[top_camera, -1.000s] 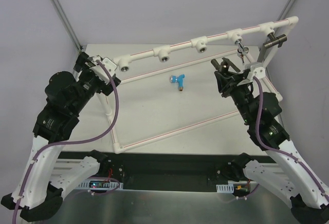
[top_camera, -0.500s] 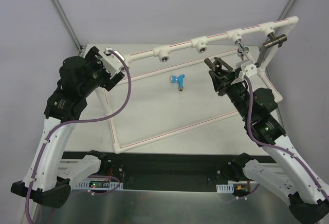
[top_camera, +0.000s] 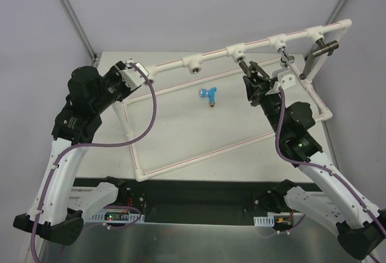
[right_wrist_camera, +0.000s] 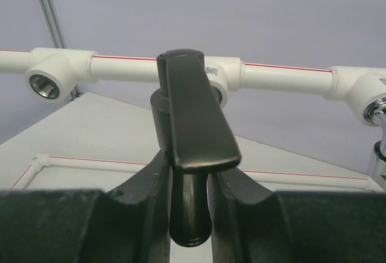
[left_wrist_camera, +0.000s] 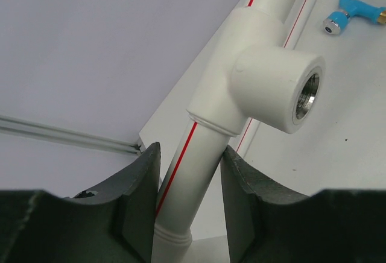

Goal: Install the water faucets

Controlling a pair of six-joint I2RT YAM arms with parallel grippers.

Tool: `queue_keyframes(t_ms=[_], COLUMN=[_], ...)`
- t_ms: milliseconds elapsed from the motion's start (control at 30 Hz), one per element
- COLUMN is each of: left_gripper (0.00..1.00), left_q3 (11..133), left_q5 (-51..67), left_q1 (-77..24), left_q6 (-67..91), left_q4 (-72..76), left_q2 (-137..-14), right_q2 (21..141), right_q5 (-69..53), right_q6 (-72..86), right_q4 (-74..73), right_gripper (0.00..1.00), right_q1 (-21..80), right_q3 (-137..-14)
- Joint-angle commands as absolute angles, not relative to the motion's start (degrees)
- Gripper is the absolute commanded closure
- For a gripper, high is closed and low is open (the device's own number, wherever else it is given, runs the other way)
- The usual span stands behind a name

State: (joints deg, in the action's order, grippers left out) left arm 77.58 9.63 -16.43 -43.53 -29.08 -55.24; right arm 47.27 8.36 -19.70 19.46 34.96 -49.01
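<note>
My right gripper (top_camera: 253,83) (right_wrist_camera: 190,163) is shut on the dark grey faucet (top_camera: 246,70) (right_wrist_camera: 192,118). It holds the faucet upright just in front of the top pipe's third socket fitting (top_camera: 235,52), lever toward the camera. The blue-handled faucet (top_camera: 208,95) (left_wrist_camera: 356,11) lies loose on the table inside the white pipe frame (top_camera: 181,160). My left gripper (top_camera: 136,73) (left_wrist_camera: 190,157) is shut on the frame's white pipe (left_wrist_camera: 193,166) at its left end. The grip sits just below a tee with an empty threaded socket (left_wrist_camera: 304,97).
A chrome faucet (top_camera: 283,55) (right_wrist_camera: 380,148) hangs from the fourth fitting. A dark T-shaped piece (top_camera: 322,47) stands at the frame's right end. Empty sockets (top_camera: 192,67) (right_wrist_camera: 45,86) face forward on the top pipe. Grey walls close in behind the table.
My left gripper swung in to the frame's left end and closed round the pipe. My right arm carried the dark faucet left to the third fitting.
</note>
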Motion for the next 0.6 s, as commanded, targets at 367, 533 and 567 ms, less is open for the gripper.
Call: queue_keyframes(t_ms=[367, 533, 567], left_gripper=[0.98, 1.0, 1.0], left_q3=[74.4, 73.5, 73.4], left_q5=[17.8, 18.8, 19.2], left_q1=[-16.7, -16.7, -16.7], left_q6=[-31.7, -29.7, -29.4], left_q4=[-28.1, -28.2, -28.2], left_q2=[-54.1, -53.5, -53.3], right_q2=[50.6, 52.5, 53.1], right_q5=[14.1, 13.9, 14.0], right_q6=[-21.4, -21.4, -21.4], right_q4=[35.1, 37.5, 37.8], right_gripper=[0.98, 0.98, 0.99], right_q1=[34.7, 34.7, 34.6], right_q3=[-46.5, -46.8, -46.9])
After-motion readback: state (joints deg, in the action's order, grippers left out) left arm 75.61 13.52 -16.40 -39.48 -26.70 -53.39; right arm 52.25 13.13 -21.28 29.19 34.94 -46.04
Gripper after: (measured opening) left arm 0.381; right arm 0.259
